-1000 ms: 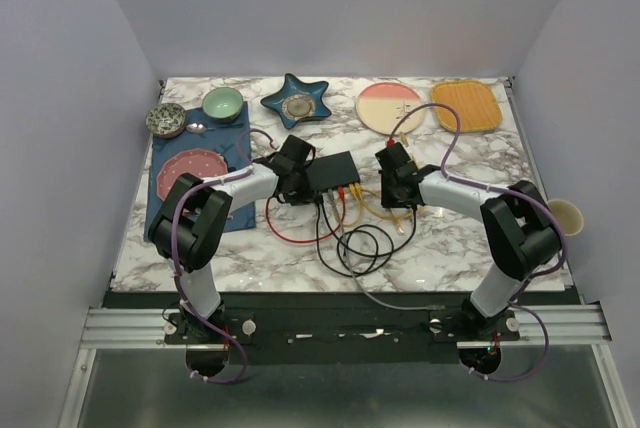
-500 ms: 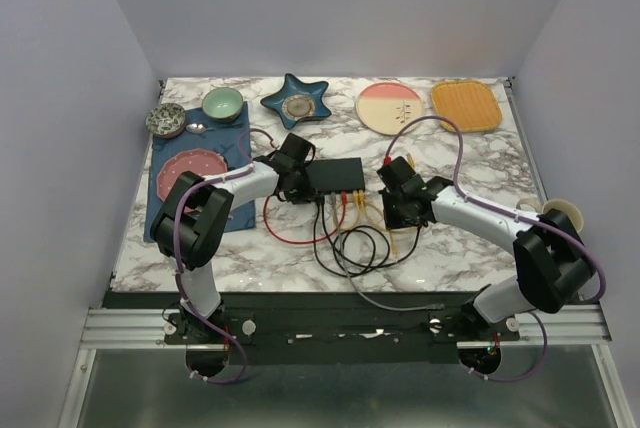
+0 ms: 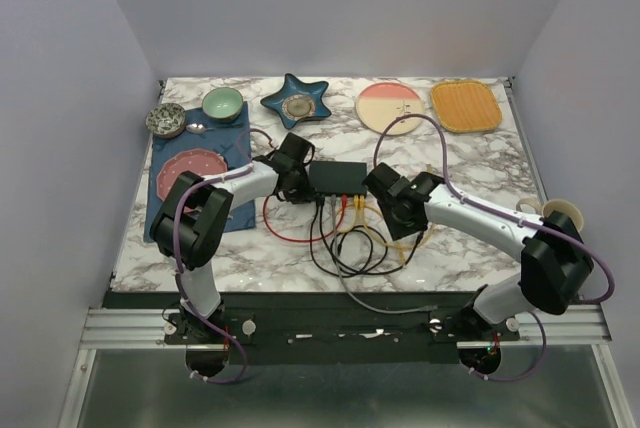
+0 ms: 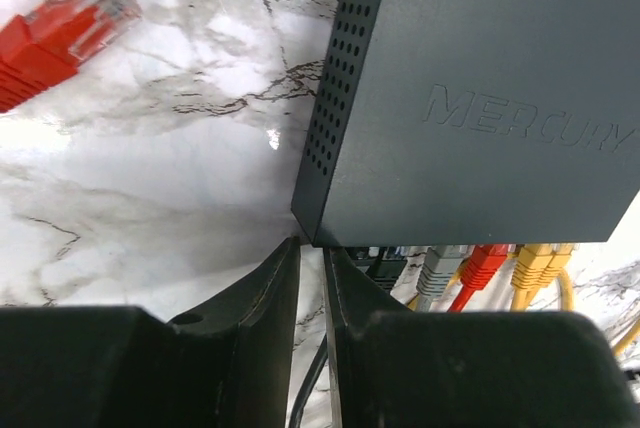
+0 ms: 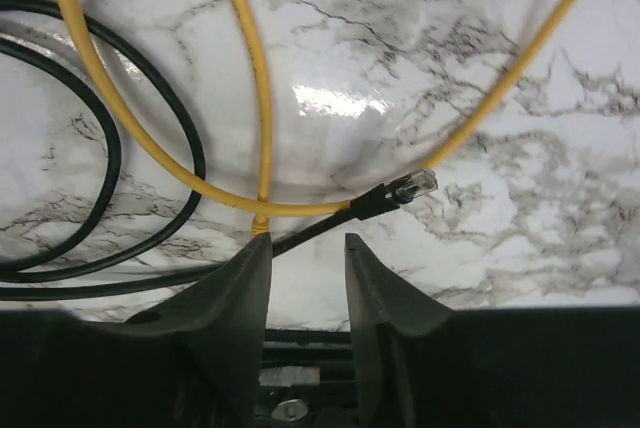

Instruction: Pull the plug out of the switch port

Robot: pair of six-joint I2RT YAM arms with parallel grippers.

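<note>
The black switch (image 3: 337, 177) lies mid-table; in the left wrist view (image 4: 480, 98) it reads MERCURY. Grey (image 4: 440, 268), red (image 4: 482, 262) and yellow (image 4: 537, 262) plugs sit in its near edge. My left gripper (image 3: 303, 186) is at the switch's left near corner (image 4: 312, 248), its jaws close together with only a thin gap and that corner between the tips. My right gripper (image 3: 397, 220) hovers over the cable loops, open and empty (image 5: 305, 243). A loose black plug (image 5: 410, 188) lies just ahead of its fingertips. A loose red plug (image 4: 60, 33) lies left of the switch.
Yellow cables (image 5: 250, 78) and black cable loops (image 3: 350, 248) cover the marble in front of the switch. At the back stand a green bowl (image 3: 223, 104), a star dish (image 3: 296, 100), a round plate (image 3: 390, 106) and an orange tray (image 3: 466, 105). A pink plate (image 3: 190, 170) is at the left, a cup (image 3: 563, 214) at the right edge.
My right gripper has drawn back from the switch's right side toward the near edge and now sits over the cable loops; its elbow swung outward to the right. The left arm has not moved.
</note>
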